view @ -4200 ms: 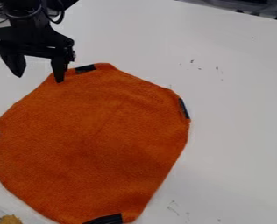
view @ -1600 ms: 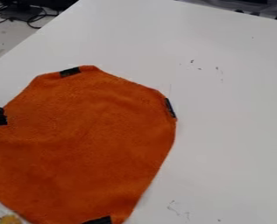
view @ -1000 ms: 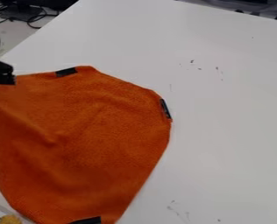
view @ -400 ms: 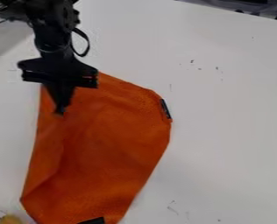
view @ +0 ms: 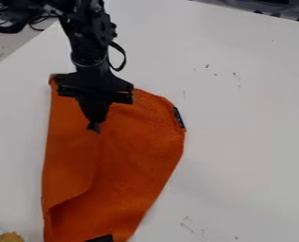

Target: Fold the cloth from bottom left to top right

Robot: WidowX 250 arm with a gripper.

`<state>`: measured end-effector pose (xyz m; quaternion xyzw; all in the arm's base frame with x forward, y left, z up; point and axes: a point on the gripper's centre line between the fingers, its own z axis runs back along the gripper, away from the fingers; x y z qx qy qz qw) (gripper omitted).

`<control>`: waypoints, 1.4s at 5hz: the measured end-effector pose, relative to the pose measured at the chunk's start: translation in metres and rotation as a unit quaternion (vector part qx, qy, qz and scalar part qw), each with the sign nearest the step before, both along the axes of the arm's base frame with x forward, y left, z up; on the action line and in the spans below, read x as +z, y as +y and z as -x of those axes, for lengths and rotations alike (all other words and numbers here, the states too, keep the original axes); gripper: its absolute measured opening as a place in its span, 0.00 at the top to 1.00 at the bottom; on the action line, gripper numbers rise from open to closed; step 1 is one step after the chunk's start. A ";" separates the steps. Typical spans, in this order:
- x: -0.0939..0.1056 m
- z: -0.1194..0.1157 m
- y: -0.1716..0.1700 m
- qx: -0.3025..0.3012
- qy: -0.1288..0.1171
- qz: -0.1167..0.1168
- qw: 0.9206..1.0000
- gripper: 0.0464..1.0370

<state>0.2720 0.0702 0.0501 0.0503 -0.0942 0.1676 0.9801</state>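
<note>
My black gripper (view: 94, 128) comes down from the upper left and hangs over the upper middle of the orange cloth (view: 136, 160). It is shut on the cloth's left edge, at a black tab just under the fingertips. The cloth's left part is drawn over to the right, with a straight fold down the left side and a loose flap edge at the lower left. One black tab lies on the right edge and another at the bottom. The arm hides part of the cloth's top edge.
The white table (view: 241, 142) extends to the right of the cloth. A yellowish object (view: 12, 237) sits in the bottom left corner beside a clear-edged container. Dark cables lie beyond the table at the upper left.
From the cloth's upper left, my gripper went out to the left edge, shut on it, and came back rightward, bringing that edge over the cloth. The whole cloth also slid slightly left.
</note>
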 end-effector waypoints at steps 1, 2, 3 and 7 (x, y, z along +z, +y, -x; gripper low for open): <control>0.001 -0.003 0.001 0.004 0.000 -0.001 1.000 0.53; 0.005 -0.005 0.002 0.002 0.006 -0.007 1.000 0.22; 0.009 -0.008 -0.001 -0.001 0.008 -0.012 1.000 0.03; 0.010 -0.012 -0.002 -0.019 0.011 -0.011 1.000 0.04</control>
